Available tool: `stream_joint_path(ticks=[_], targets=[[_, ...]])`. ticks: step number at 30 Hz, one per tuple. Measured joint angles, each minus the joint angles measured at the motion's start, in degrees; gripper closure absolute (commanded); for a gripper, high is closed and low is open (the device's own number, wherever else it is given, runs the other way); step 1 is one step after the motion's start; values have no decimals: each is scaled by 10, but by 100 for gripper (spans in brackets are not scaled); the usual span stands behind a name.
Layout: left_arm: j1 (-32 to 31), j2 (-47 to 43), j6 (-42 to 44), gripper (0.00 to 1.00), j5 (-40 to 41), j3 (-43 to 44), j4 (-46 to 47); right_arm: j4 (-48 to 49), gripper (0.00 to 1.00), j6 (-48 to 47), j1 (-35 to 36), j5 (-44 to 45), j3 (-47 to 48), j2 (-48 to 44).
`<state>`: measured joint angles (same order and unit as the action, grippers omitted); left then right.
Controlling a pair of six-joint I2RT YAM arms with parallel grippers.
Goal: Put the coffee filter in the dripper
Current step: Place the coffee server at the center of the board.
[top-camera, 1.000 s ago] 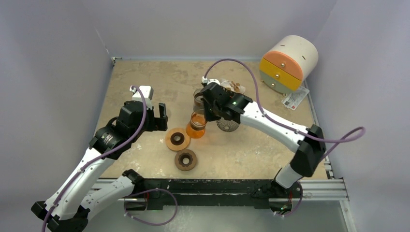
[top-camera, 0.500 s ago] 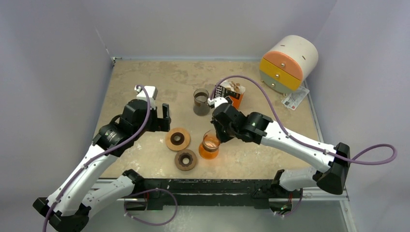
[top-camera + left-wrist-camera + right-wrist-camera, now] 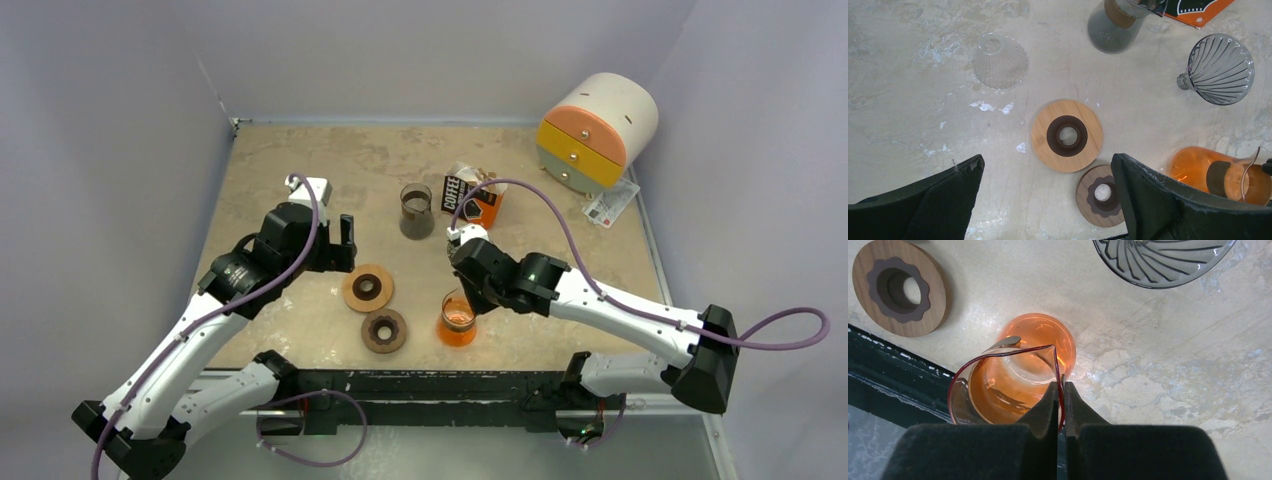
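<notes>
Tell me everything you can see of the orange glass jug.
The orange jug is clear tinted glass with a round belly, a dark band round its neck and a flared mouth with a pouring lip. It looks empty and roughly upright, near the front edge of the table, just right of the dark wooden ring. The right gripper is shut on its rim, one finger inside the mouth, one outside. Whether its base rests on the table I cannot tell.
</notes>
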<state>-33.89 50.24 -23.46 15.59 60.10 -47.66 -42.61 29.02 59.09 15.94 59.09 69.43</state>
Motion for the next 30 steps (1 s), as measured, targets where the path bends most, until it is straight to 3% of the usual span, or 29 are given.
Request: stream_joint_path(ticks=[30], targets=[[0,1,0,3,-2,0,0,71,100,37,55,31,-19,40]])
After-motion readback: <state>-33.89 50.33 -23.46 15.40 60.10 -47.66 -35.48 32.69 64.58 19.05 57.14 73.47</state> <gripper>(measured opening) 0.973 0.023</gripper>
